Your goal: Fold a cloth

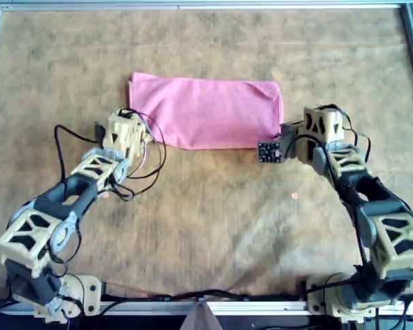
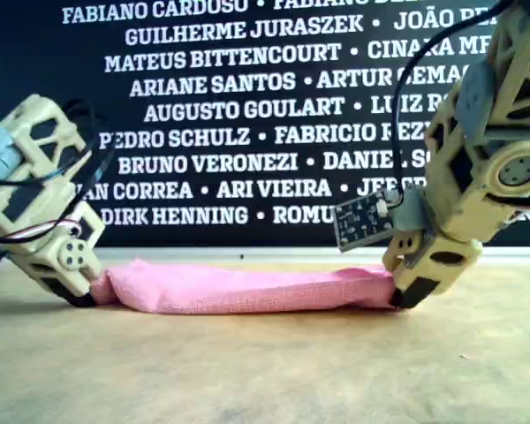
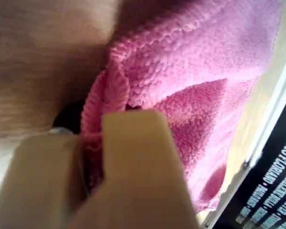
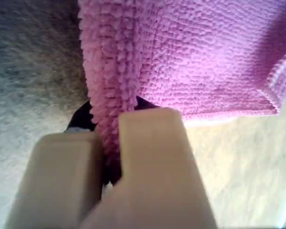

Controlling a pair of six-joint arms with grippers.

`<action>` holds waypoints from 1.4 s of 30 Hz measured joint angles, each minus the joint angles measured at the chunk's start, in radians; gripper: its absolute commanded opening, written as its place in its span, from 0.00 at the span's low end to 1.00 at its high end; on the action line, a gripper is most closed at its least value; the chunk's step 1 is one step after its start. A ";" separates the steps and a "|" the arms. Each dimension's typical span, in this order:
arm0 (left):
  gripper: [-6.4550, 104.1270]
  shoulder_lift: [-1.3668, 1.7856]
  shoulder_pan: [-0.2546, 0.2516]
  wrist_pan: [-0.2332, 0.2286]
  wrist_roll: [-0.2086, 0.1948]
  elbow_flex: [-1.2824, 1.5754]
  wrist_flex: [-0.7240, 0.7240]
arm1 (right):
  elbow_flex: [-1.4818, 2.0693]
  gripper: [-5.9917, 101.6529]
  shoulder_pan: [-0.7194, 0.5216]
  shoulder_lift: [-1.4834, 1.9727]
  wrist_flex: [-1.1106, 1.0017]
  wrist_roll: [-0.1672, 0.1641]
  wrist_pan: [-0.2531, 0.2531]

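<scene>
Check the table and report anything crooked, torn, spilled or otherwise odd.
Nothing stands out. The pink cloth lies folded in a flat strip, undamaged. My first claw and my second claw each pinch one of its ends. No spills.

Brown tabletop; folded pink cloth lying on it.

Brown tabletop inside a metal frame; black wall banner with white names behind.
</scene>
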 measured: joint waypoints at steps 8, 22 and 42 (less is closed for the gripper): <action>0.07 0.213 -0.002 0.002 0.000 0.183 0.002 | 0.127 0.07 0.002 0.135 0.000 0.000 0.000; 0.07 0.541 -0.002 0.006 0.000 0.469 0.002 | 0.367 0.07 0.008 0.397 0.000 0.000 0.000; 0.14 0.548 -0.011 0.008 0.000 0.640 0.002 | 0.446 0.13 0.009 0.425 0.000 0.005 -0.012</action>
